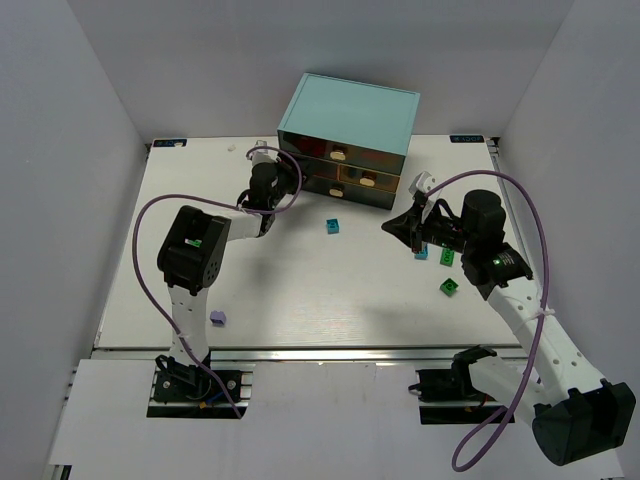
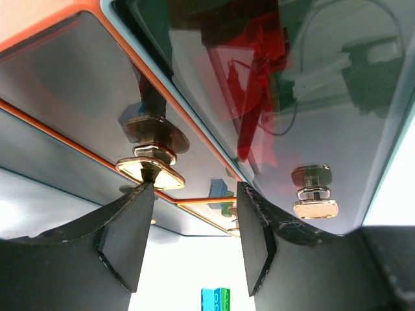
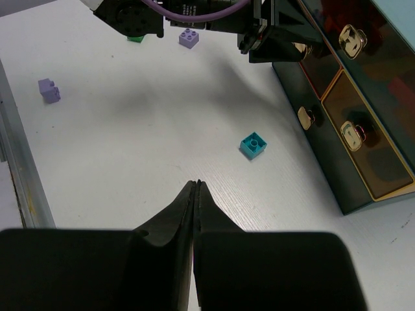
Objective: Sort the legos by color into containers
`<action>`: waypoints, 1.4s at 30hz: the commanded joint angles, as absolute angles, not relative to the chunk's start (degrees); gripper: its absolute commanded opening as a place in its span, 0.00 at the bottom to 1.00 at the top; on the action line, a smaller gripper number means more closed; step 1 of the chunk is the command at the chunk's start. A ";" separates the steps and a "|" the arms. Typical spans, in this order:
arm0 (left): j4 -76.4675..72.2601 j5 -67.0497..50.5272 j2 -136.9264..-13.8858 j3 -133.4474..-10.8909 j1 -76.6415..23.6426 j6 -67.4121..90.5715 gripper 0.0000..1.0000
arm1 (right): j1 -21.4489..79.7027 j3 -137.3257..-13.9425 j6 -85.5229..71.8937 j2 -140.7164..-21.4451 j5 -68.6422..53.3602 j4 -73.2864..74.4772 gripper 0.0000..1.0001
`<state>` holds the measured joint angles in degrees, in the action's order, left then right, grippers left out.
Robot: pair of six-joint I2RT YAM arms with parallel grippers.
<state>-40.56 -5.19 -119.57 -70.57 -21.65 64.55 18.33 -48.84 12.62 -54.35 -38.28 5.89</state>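
Observation:
The light-teal cabinet (image 1: 350, 110) stands at the back, its dark drawer fronts (image 3: 353, 139) closed. My left gripper (image 1: 285, 176) is open and empty against the left drawers. In the left wrist view (image 2: 194, 194) its left fingertip (image 2: 144, 194) touches a tan handle (image 2: 150, 172). A red lego (image 2: 259, 84) shows behind a drawer front. My right gripper (image 1: 395, 228) is shut and empty above the table (image 3: 196, 184). A teal lego (image 1: 333, 226) lies ahead of it (image 3: 253, 144). Two green legos (image 1: 449, 287) and a teal one (image 1: 422, 253) lie under the right arm. A lavender lego (image 1: 217, 318) lies front left.
A second lavender lego (image 3: 189, 37) and a green one (image 3: 135, 37) lie by the left arm. Another handle (image 2: 314, 201) is right of the left gripper. Purple cables loop over both arms. White walls enclose the table (image 1: 300, 290).

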 commanded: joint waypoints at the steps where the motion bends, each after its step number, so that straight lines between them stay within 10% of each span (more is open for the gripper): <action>1: -39.11 -2.19 -119.18 -71.20 -20.74 64.16 0.65 | 18.02 -48.69 13.27 -54.14 -38.15 4.66 0.00; 10: -40.88 1.58 -115.49 -66.80 -20.21 62.58 0.46 | 18.10 -48.60 13.45 -54.41 -37.97 4.66 0.00; 23: -43.14 0.09 -118.39 -69.00 -19.69 63.98 0.65 | 18.19 -48.52 13.97 -54.93 -37.44 4.48 0.00; 30: -51.58 -2.72 -118.21 -63.99 -19.69 66.44 0.26 | 18.10 -48.52 14.33 -55.63 -37.35 4.92 0.00; 42: -54.23 -4.92 -119.79 -64.60 -19.16 67.24 0.62 | 18.10 -48.60 14.68 -56.16 -37.00 5.36 0.00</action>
